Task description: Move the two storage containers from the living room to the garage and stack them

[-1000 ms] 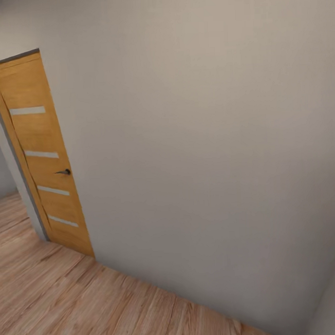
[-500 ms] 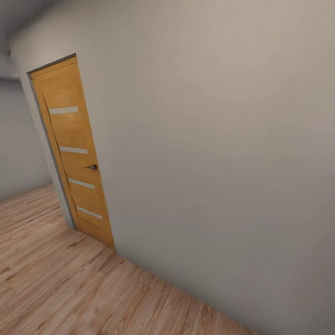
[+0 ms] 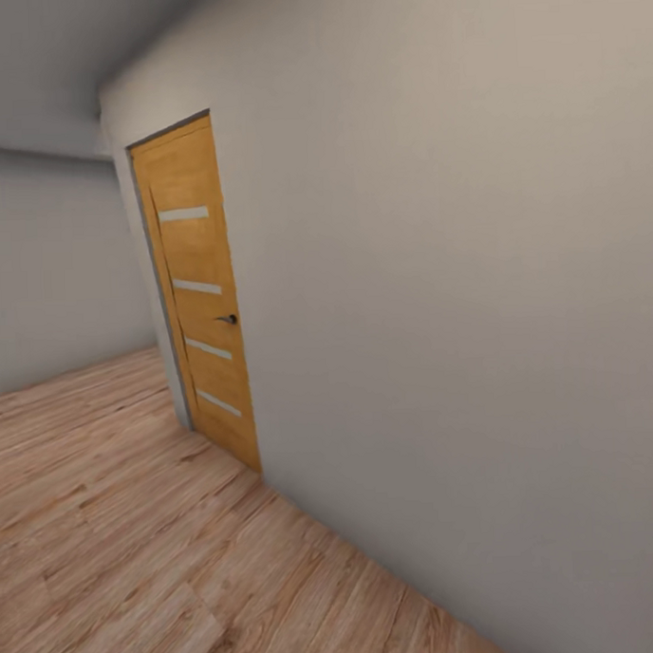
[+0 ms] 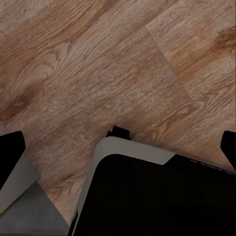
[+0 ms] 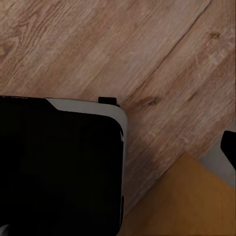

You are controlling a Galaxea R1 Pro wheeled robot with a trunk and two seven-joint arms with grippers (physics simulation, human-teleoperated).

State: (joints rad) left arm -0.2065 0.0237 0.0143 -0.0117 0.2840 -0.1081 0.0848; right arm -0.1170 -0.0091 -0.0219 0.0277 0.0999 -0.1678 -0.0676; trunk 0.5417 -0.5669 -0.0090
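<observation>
Closed wooden door (image 3: 200,294) in pale wall (image 3: 438,265), wood-plank floor (image 3: 136,525); left pincer (image 4: 118,147) spread, right pincer's state indiscernible.

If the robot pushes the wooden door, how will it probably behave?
The door looks like a stiff, flat panel, so it would likely swing, not bend. It appears shut and has a handle, so a plain push may not move it.

Matte black rounded-corner base panel (image 4: 162,196) with pale grey rim; small black tab at its edge. Black fingertips (image 4: 10,152) at frame margins.
</observation>
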